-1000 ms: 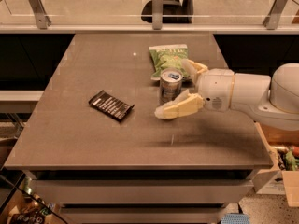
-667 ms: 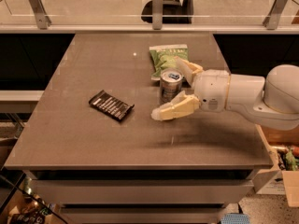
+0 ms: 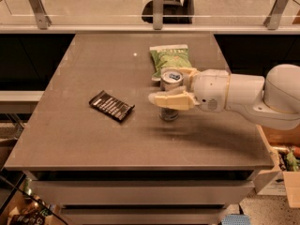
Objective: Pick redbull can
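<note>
Item 1. Redbull can (image 3: 171,78): slim silver-and-blue can, upright on the table (image 3: 70,135), right of centre. Silver top and tab face up. Its lower end shows beneath the near finger, with a dark shadow around it on the surface. Position matches the frames from a second ago.

Item 2. Claw (image 3: 168,85): reaches in level from the right on the white arm (image 3: 239,95). It is closing around the can's body. The near cream finger (image 3: 173,100) lies across the can's front at mid-height, and the far finger (image 3: 188,72) sits against its back right side near the top.
Change since a second ago: the near finger has moved up and slightly left in view. It then covered the can's lower part and now crosses higher, so more of the base is uncovered. The gap between the two fingers has narrowed but is still wider than the can.

Item 3. Green snack bag (image 3: 171,57): lying flat, just behind the can and touching or nearly touching it in this view. Unchanged.

Item 4. Flat black wrapper (image 3: 111,106): lying askew, well to the left of the can and apart from everything else. Unchanged.

Item 5. Table: grey-brown top that carries items 1, 3 and 4, with a drawer front below its front edge.

Item 6. Cardboard box (image 3: 286,191): on the floor at the table's right corner, partly out of view.
</note>
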Controlling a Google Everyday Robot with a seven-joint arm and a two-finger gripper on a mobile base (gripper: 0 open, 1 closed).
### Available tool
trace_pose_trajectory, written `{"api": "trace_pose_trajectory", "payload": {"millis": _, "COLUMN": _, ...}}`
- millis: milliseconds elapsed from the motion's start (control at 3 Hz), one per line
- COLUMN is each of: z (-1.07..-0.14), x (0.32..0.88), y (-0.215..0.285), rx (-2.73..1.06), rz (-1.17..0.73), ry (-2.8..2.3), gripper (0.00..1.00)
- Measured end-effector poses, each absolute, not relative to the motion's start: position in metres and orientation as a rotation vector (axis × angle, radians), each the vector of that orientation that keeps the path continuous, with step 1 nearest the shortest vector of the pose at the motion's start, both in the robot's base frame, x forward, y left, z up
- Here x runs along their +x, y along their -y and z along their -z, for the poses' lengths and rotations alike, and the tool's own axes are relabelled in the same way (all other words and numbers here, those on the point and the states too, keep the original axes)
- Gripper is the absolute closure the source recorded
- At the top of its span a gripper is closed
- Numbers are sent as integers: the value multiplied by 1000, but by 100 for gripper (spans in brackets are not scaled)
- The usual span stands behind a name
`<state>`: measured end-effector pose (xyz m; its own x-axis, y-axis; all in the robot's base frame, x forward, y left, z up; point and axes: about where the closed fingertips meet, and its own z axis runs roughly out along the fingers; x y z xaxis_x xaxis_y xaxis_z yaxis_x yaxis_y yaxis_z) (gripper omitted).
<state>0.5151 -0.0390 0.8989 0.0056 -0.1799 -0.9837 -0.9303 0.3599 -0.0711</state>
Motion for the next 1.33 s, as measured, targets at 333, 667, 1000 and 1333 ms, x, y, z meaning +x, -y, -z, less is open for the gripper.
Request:
{"api": "trace_pose_trajectory", "payload": {"millis": 333, "z": -900, "x": 514, "y": 37, "rx": -1071, "rz": -813, "ry": -1457, "gripper": 64}}
{"api": "trace_pose_trajectory", "payload": {"millis": 667, "z": -901, "x": 514, "y": 33, "rx": -1078, "rz": -815, "ry": -1453, "gripper": 95}}
{"api": "trace_pose_trajectory", "payload": {"millis": 1000, "z": -902, "x": 513, "y": 32, "rx": -1080, "rz": -816, "ry": -1452, "gripper": 100}}
{"api": "trace_pose_trajectory", "payload": {"millis": 1333, "z": -907, "x": 517, "y": 30, "rx": -1099, "rz": -808, "ry": -1457, "gripper": 100}}
